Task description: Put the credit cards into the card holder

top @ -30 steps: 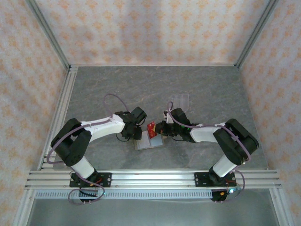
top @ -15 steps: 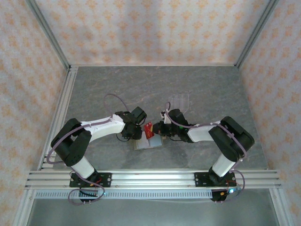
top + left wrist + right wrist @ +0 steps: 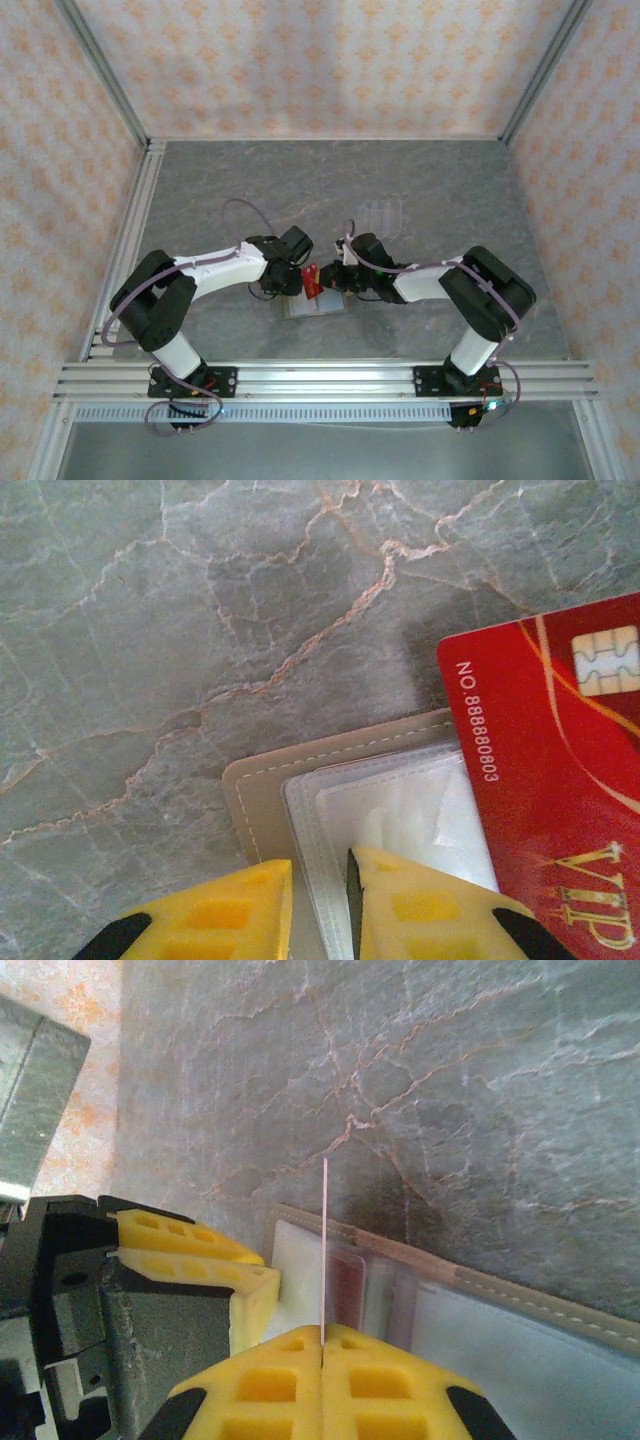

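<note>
The card holder (image 3: 318, 305) lies open on the table, tan cover (image 3: 330, 755) down and clear sleeves up. My right gripper (image 3: 333, 280) is shut on a red credit card (image 3: 311, 279) and holds it tilted over the holder's left half. That card shows edge-on (image 3: 324, 1250) above my closed fingers (image 3: 323, 1338). It shows as a red VIP card (image 3: 560, 810) in the left wrist view. Its dark red reflection shows in a sleeve. My left gripper (image 3: 320, 880) has its jaws drawn narrow around the sleeves' left edges.
A clear plastic slotted stand (image 3: 382, 213) sits behind the right gripper. Aluminium rails run along the left side (image 3: 130, 240) and the near edge. The two grippers are close together, the left one's yellow fingers (image 3: 200, 1250) just left of the held card.
The right gripper has carried the red card leftwards, closer to the left gripper. The left jaws have narrowed on the sleeve edges.
</note>
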### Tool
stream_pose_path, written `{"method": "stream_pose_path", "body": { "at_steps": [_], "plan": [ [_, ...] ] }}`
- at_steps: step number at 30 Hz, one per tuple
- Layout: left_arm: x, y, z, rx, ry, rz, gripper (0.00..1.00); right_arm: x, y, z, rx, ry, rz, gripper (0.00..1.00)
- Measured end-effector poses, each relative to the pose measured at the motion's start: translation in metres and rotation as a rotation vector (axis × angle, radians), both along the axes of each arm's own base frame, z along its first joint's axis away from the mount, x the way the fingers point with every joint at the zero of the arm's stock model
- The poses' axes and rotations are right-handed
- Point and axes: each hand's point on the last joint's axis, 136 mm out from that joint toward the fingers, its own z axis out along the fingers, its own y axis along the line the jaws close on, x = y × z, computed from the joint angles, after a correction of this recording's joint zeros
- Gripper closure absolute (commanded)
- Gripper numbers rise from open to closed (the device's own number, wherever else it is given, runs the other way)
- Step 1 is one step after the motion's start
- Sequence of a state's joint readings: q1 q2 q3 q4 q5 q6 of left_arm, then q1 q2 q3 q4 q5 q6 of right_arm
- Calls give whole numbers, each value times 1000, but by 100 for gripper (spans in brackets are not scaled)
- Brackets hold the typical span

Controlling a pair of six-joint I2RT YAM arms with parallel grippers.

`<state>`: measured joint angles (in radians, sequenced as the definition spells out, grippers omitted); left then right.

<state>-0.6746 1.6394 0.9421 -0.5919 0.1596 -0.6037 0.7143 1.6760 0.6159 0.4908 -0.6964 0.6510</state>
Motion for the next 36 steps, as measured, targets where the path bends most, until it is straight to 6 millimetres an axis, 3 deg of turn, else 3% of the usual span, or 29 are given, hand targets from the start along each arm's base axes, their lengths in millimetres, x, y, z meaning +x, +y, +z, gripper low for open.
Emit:
{"method": "stream_pose_path", "body": {
  "at_steps": [7,13,18,23,36],
  "plan": [
    [-1,-1,0,-5,3,-1,78,10,-7,6,13,-5,-32,100],
    [-1,-4,7,-28,-7,-7,67,25,-17,22,44,-34,-78,100],
    [2,0,28,-43,-63,-1,56,28,-19,33,62,-53,-84,100],
    [5,-2,46,-75,-114,-1,52,31,-23,34,60,-53,-98,100],
    [-8,-9,12,-6,-24,-44,51,25,-28,31,39,-42,-92,100]
  ]
}}
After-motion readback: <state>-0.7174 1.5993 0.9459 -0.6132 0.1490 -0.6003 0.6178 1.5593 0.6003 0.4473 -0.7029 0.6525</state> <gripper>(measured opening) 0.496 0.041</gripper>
